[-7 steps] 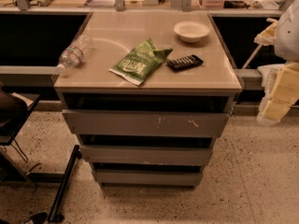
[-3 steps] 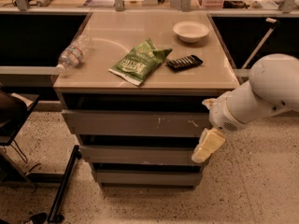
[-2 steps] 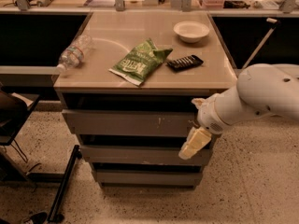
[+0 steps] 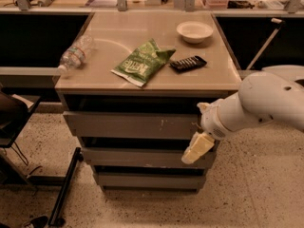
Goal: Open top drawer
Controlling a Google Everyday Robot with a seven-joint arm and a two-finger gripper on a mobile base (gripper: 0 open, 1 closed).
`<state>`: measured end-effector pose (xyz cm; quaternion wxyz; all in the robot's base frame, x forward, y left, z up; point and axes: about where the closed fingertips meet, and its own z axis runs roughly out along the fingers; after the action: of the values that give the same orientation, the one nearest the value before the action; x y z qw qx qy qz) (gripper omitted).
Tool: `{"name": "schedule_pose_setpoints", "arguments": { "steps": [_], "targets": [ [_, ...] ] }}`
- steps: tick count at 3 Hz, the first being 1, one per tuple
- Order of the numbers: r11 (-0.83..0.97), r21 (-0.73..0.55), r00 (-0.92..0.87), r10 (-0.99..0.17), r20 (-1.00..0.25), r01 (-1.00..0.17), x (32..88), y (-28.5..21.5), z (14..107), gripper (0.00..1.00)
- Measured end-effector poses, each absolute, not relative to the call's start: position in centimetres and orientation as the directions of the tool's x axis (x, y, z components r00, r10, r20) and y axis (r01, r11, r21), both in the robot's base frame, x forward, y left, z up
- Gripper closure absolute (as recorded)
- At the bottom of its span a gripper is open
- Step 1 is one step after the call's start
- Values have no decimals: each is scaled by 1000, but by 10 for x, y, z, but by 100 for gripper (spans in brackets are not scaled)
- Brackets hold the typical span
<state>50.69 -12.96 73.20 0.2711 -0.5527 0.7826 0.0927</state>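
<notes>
Your gripper (image 4: 197, 147) hangs at the right end of the top drawer (image 4: 128, 125), which sits just under the tabletop (image 4: 104, 32). The arm (image 4: 266, 103) hides that corner. The gripper is wide open; you cannot tell whether it is touching.

White arm (image 4: 266, 103): smooth rounded glossy shell, bulky at right, tapering to a ringed wrist w/ thin dark seam lines, couple small dark dots on top. Gripper (image 4: 196, 148), right of centre, near side: blocky, pale cream-yellow
</notes>
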Motion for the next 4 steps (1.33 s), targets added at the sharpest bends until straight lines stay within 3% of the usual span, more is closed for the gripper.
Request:
{"name": "schedule_pose_setpoints", "arguments": {
  "steps": [1, 3, 4],
  "targets": [
    [369, -210, -232, -845, -482, -906, 516, -110, 703, 0],
    [379, -376, -195, -875, -444, -846, 589, -78, 681, 0],
    [379, -376, -195, -875, -444, -846, 585, -80, 681, 0]
  ]
}}
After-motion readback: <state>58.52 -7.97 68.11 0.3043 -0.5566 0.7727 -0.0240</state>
